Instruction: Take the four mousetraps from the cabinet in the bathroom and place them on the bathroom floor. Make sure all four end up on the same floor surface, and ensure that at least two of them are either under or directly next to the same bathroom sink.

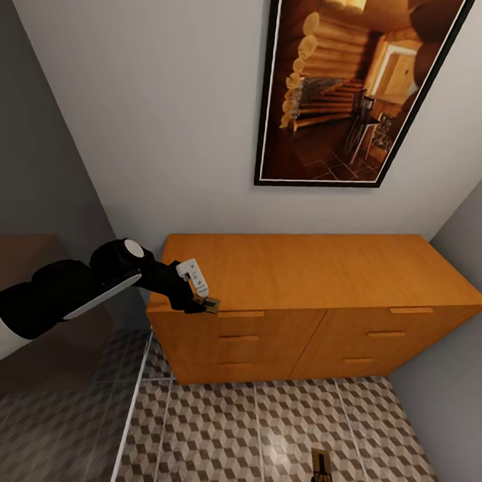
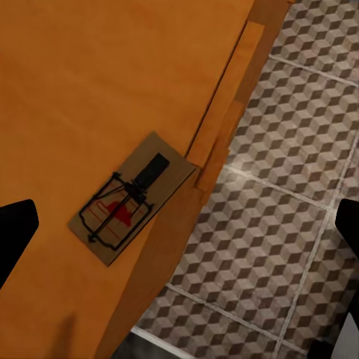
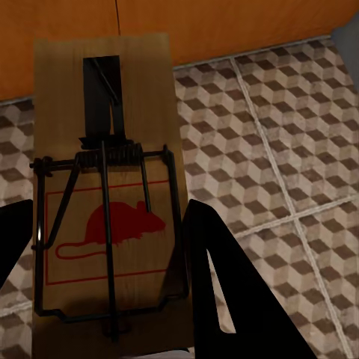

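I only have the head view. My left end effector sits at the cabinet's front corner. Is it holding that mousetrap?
Observer: No. The mousetrap lies flat on the cabinet top, with the left fingers spread wide on either side, not touching it.
Operator: How close to the edge?
Observer: One corner is right at the front edge, beside a drawer handle.
Operator: And the right end effector?
Observer: It clamps a second mousetrap, red mouse print up, above the tiled floor.
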Controlling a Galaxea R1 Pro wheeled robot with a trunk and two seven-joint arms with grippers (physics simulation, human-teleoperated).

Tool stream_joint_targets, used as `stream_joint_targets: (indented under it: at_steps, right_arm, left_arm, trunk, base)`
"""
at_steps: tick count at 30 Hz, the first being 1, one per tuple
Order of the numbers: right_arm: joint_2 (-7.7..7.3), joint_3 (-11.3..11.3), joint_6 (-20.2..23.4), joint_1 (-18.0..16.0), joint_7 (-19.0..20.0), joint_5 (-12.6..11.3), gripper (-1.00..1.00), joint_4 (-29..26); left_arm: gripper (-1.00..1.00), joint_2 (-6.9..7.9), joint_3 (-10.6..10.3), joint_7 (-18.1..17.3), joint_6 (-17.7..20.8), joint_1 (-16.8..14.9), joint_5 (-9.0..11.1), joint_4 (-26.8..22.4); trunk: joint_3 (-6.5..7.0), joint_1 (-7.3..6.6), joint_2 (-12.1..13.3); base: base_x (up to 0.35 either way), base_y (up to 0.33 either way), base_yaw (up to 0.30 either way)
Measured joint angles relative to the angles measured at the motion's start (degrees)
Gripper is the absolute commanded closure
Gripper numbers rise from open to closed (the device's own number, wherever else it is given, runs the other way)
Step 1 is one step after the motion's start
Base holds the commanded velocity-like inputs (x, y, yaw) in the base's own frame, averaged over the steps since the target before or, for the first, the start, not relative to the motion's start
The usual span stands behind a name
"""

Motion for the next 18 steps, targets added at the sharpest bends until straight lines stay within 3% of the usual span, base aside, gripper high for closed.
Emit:
stream_joint_targets:
  at_steps: [18]
  right_arm:
    - [0.02, 0.00, 0.00, 0.01, 0.00, 0.31, 1.00, 0.00]
  left_arm:
    - [-1.00, -0.07, -1.44, 0.00, -0.02, 0.00, 0.00, 0.39]
  trunk:
    - [0.00, 0.00, 0.00]
  base:
    - [0.105, 0.000, 0.000]
